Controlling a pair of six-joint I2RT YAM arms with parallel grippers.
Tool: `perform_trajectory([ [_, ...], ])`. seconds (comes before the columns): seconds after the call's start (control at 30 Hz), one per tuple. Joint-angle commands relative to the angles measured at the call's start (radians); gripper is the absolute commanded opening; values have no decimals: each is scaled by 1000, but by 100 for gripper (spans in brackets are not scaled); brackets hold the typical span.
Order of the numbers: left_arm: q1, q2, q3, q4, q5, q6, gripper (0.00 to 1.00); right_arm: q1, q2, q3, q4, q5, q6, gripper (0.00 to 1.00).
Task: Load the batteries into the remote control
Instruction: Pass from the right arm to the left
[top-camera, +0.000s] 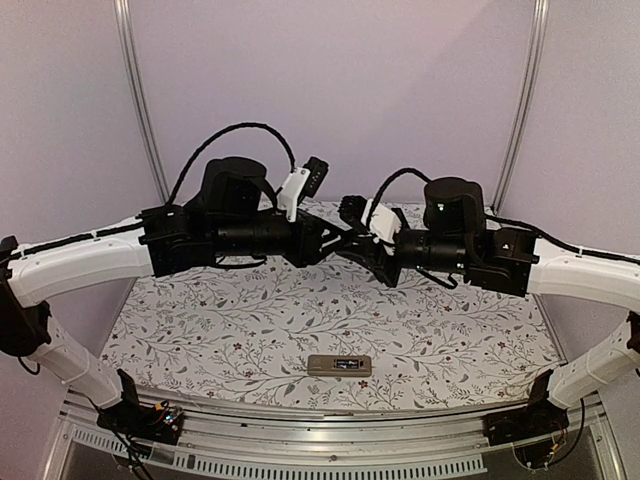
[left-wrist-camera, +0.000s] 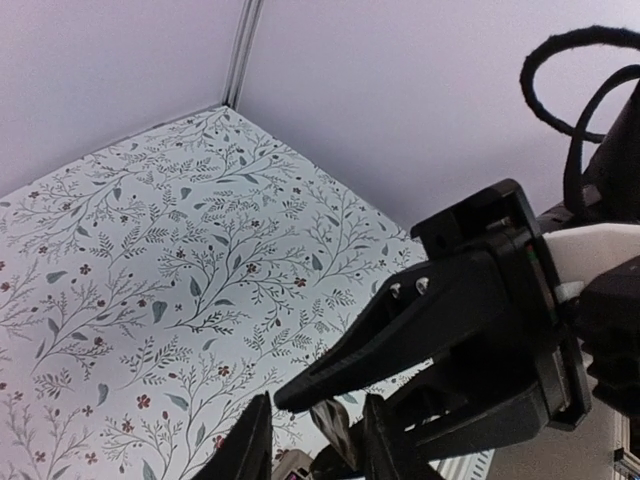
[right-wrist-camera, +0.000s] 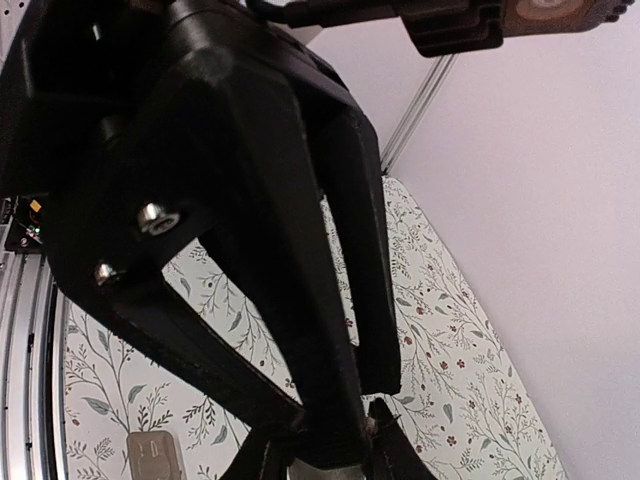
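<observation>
The remote control (top-camera: 339, 365) lies tan back up near the table's front edge, its dark recess showing; a corner of the remote control (right-wrist-camera: 150, 455) also shows in the right wrist view. Both arms are raised and their grippers meet tip to tip above the table's middle. A small dark glossy battery (left-wrist-camera: 335, 430) is pinched in my right gripper (top-camera: 352, 246), whose black finger (left-wrist-camera: 400, 340) crosses the left wrist view. My left gripper (left-wrist-camera: 317, 402) straddles that battery, jaws narrow, with a gap still showing on one side. The right gripper (right-wrist-camera: 325, 440) tips sit at the frame's bottom.
The floral tablecloth (top-camera: 200, 320) covers the table. Plain lilac walls with metal corner posts (top-camera: 140, 100) close in the back and sides. A metal rail (top-camera: 320, 440) with both arm bases runs along the near edge.
</observation>
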Motion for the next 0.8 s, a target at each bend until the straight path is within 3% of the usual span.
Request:
perform_trajectory([
  [0.0, -10, 26, 25, -53, 29, -8, 29, 6, 29, 53, -12, 47, 50, 17],
  [0.17, -8, 55, 47, -102, 2, -11, 25, 10, 58, 81, -36, 80, 74, 16],
  [0.33, -9, 65, 51, -100, 7, -12, 0, 15, 65, 85, -31, 70, 68, 16],
  [0.47, -5, 54, 39, -88, 8, -19, 0, 16, 54, 72, -26, 70, 65, 18],
  [0.53, 1, 38, 15, -62, 9, -33, 0, 15, 43, 55, -19, 70, 58, 27],
  [0.63, 24, -11, -60, 17, 33, -79, 0, 15, 13, -1, 31, 80, 47, 52],
  [0.7, 48, -64, -146, 133, 81, -131, 0, 15, -21, -63, 107, 71, 35, 61],
  [0.77, 70, -121, -246, 308, 148, -199, 0, 15, -72, -122, 181, 36, 21, 62],
])
